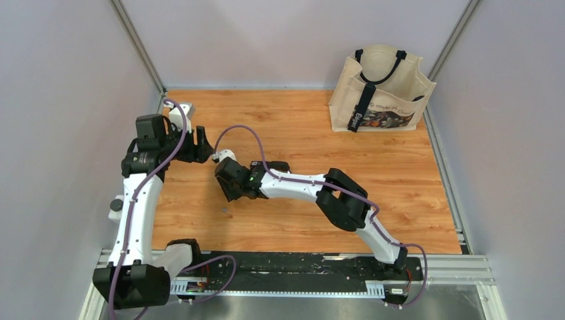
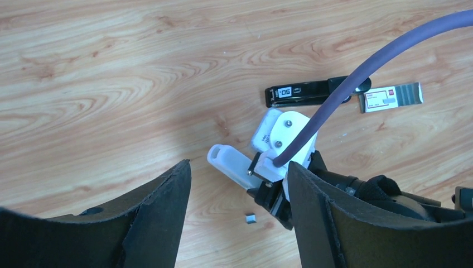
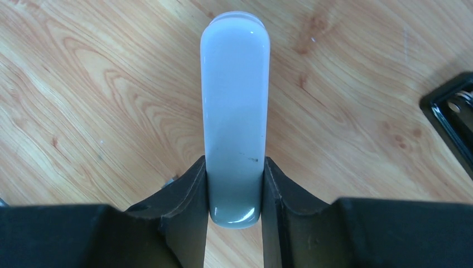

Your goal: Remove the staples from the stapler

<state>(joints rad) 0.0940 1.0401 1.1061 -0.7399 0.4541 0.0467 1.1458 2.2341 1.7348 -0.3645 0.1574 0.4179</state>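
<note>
- Top view: on the wooden table (image 1: pixel 300 127) a cream tote bag (image 1: pixel 383 87) stands at 1 o'clock, well apart from both arms.
- The left gripper (image 1: pixel 205 148) sits at 9 o'clock and points towards the middle. From here I cannot tell how far its claw is spread.
- The right gripper (image 1: pixel 224 165) reaches across to meet it and carries a white rounded bar (image 1: pixel 225 156). The black stapler (image 1: pixel 270 165) lies just beside that arm's forearm.
- Left wrist view: the left gripper (image 2: pixel 239 167) has its claw wide, with nothing between the fingers (image 2: pixel 162 212).
- Through the gap the right gripper (image 2: pixel 262 184) shows, clamped on one end of the white rounded bar (image 2: pixel 228 162) (what this bar belongs to I cannot tell).
- One of the staples (image 2: pixel 250 218), a tiny grey strip, lies loose on the wood at 6 o'clock, just beside the right gripper.
- The black stapler (image 2: pixel 304 94) lies flat at 1 o'clock, with a white label reading "50".
- Right of it, nearly touching, lies a small pink-and-white box (image 2: pixel 390 97). A purple cable (image 2: pixel 357 78) crosses over the stapler's end.
- Right wrist view: the right gripper (image 3: pixel 234 162) is narrow, with both fingers (image 3: pixel 189 195) pressed on the white rounded bar (image 3: pixel 234 100), which runs up to 12 o'clock.
- A corner of the black stapler (image 3: pixel 452 111) shows at 3 o'clock.
</note>
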